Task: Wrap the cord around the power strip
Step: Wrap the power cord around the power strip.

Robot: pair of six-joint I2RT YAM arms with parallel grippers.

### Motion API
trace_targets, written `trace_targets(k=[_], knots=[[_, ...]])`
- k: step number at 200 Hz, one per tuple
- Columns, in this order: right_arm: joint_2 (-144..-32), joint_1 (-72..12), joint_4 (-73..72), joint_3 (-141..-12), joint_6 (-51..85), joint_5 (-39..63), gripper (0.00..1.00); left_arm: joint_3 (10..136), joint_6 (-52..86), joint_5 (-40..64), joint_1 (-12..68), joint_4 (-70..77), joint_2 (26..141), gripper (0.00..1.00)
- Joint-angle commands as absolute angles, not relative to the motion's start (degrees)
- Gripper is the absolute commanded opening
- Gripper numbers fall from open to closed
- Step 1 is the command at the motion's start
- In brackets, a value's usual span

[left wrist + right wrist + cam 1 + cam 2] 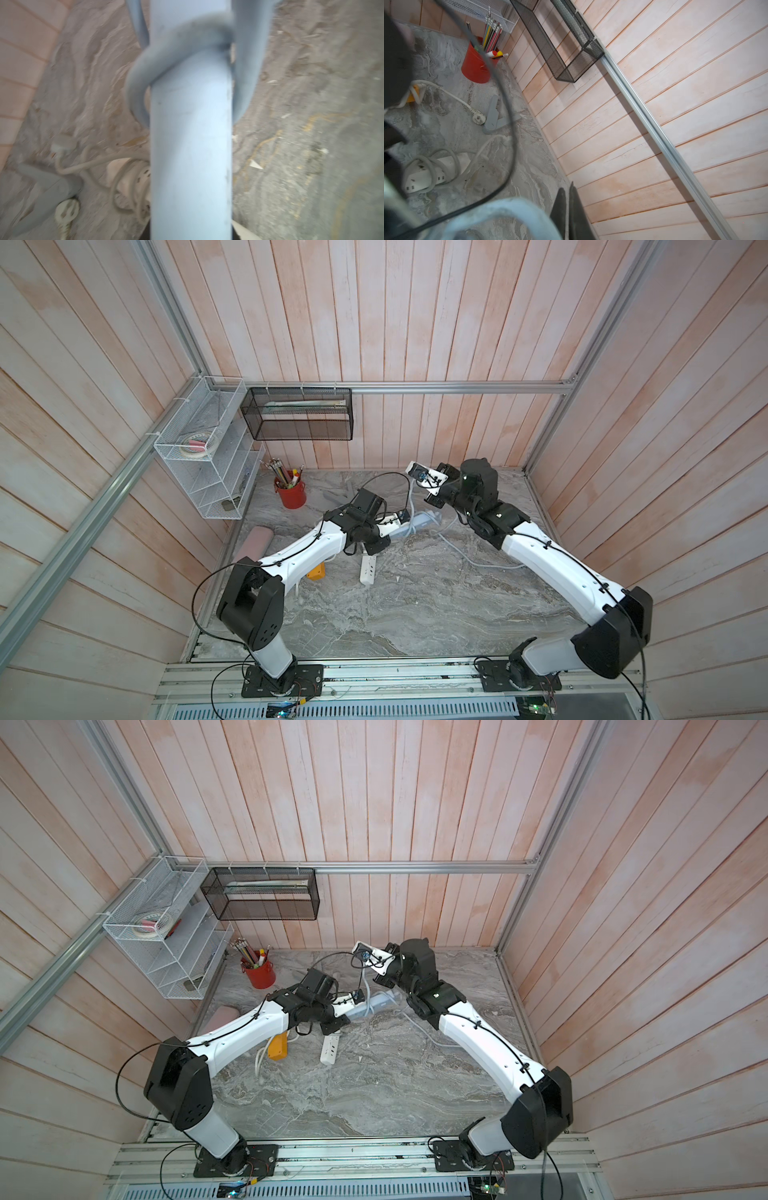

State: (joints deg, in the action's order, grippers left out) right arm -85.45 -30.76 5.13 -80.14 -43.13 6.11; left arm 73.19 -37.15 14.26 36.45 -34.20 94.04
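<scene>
Closest to the lens, the power strip [190,145] fills the left wrist view, lifted off the desk [415,614] and pinched at one end by the left pincer [391,528]. One turn of cord [187,41] already crosses it. The right pincer [567,193], pressed together and apparently pinching the cord, is raised near the back wall. Wrapping looks underway; the next move likely calls for carrying the cord over and under the strip again. Room is tight toward the wall and the red cup [292,493]; open desk lies toward the front, past a second strip [368,570].
</scene>
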Motion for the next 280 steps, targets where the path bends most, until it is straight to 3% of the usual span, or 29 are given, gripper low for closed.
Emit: trace_targets(k=[1, 36, 64, 100, 128, 186, 238, 280], knots=[[-90.1, -25.7, 9.6, -87.5, -40.5, 19.2, 0.0, 70.0, -43.6, 25.2, 39.9, -35.4, 89.2, 0.0], [-101.6, -19.4, 12.3, -94.2, -35.0, 33.6, 0.0, 70.3, -40.7, 35.6, 44.1, -32.8, 85.0, 0.0], [-106.0, -18.8, 3.3, -87.9, -28.9, 36.8, 0.0, 68.2, -35.9, 39.9, 41.5, -26.4, 79.4, 0.0], [-106.0, -18.2, -13.4, -76.1, -17.4, 39.7, 0.23, 65.4, -27.4, 43.0, 36.2, -17.5, 73.9, 0.0], [-104.5, -18.3, -22.8, -68.4, -9.3, 35.7, 0.39, 65.0, -21.7, 36.4, 35.5, -13.4, 74.4, 0.0], [-103.3, -18.2, -20.7, -60.5, -6.4, 21.6, 0.54, 61.6, -12.1, 31.0, 34.6, -5.9, 72.9, 0.0], [-105.2, -20.5, -20.4, -57.1, -1.4, 18.4, 0.55, 60.0, -6.4, 28.7, 32.4, -2.6, 70.8, 0.0], [-110.5, -23.4, -14.4, -62.5, -2.2, 14.5, 0.45, 62.9, -5.0, 25.3, 29.5, -4.6, 71.7, 0.0]])
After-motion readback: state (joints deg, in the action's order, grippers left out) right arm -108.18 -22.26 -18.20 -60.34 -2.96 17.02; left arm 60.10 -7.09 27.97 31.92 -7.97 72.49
